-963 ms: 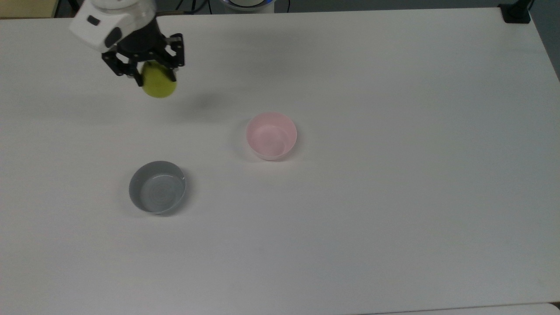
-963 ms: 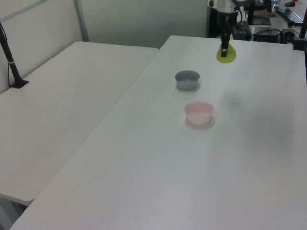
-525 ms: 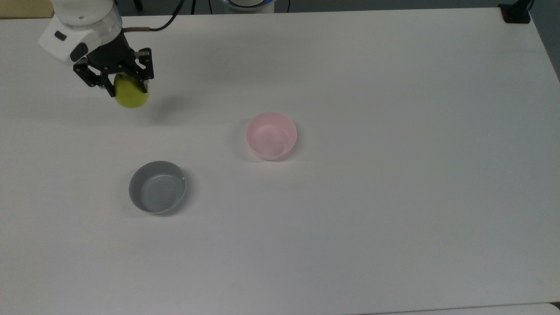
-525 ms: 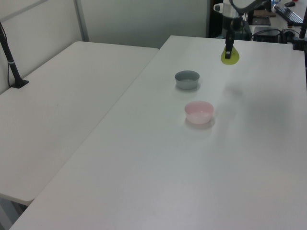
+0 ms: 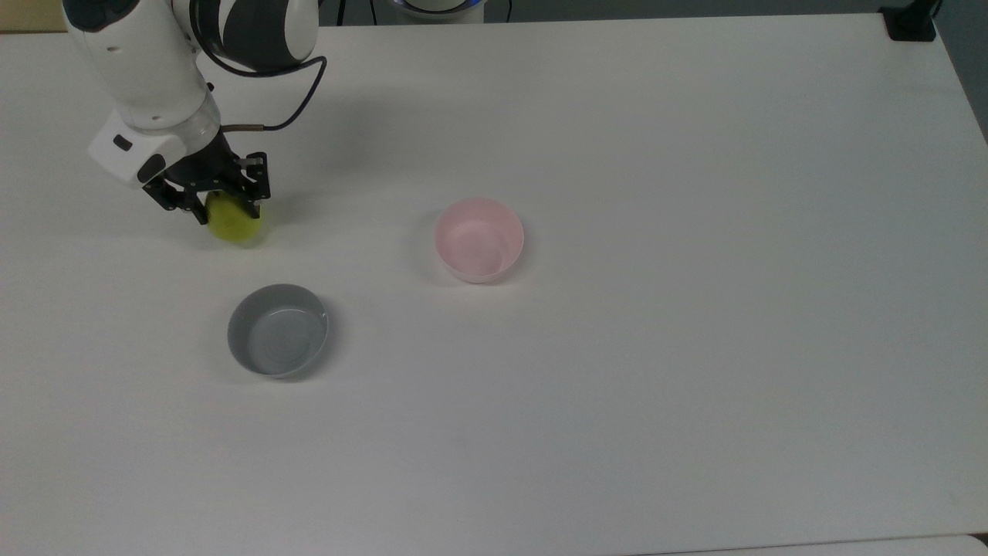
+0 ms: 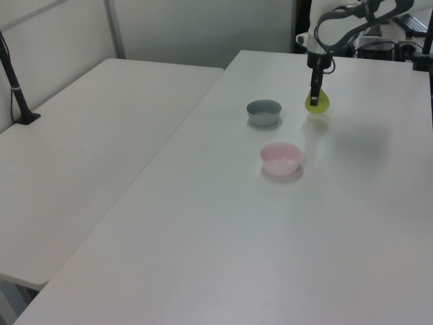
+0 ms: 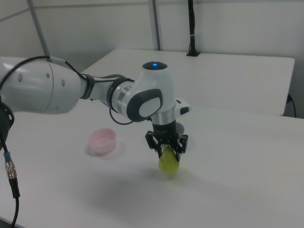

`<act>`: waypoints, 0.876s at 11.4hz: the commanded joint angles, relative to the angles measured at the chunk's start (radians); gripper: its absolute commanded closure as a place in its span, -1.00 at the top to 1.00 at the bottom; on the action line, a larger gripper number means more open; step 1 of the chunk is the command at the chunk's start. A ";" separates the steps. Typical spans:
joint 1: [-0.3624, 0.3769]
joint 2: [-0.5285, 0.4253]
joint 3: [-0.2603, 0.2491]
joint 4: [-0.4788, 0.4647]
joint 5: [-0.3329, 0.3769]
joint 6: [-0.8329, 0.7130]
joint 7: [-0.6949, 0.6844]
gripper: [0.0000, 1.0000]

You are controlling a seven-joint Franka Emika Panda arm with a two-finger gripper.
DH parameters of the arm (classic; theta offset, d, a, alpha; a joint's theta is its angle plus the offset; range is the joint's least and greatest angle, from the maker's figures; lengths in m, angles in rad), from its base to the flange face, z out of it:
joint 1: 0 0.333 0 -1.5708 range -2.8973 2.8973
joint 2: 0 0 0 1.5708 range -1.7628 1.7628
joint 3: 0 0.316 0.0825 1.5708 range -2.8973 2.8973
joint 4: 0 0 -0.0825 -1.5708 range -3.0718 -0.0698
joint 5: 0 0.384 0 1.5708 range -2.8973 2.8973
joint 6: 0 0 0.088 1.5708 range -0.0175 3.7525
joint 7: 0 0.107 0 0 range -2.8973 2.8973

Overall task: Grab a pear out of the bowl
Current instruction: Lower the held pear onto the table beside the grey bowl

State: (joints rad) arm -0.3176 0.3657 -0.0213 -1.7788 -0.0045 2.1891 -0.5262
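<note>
Pear (image 5: 235,222) low over the worktop (image 5: 695,386), maybe touching it, well apart from the pink bowl (image 5: 478,239) and grey bowl (image 5: 278,330). Clamped across its upper half by the end effector (image 5: 224,210). Probably light, smooth, rounded, so prone to slipping; best gripped near the widest part.
</note>
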 commanded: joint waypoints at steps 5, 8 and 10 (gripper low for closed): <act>0.002 0.041 -0.006 -0.002 -0.006 0.063 0.000 -0.16; 0.002 0.010 -0.006 -0.001 -0.003 0.052 0.064 1.00; 0.006 -0.043 -0.008 0.005 -0.008 -0.039 0.094 1.00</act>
State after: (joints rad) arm -0.3223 0.3932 -0.0215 -1.7645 -0.0044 2.2276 -0.4791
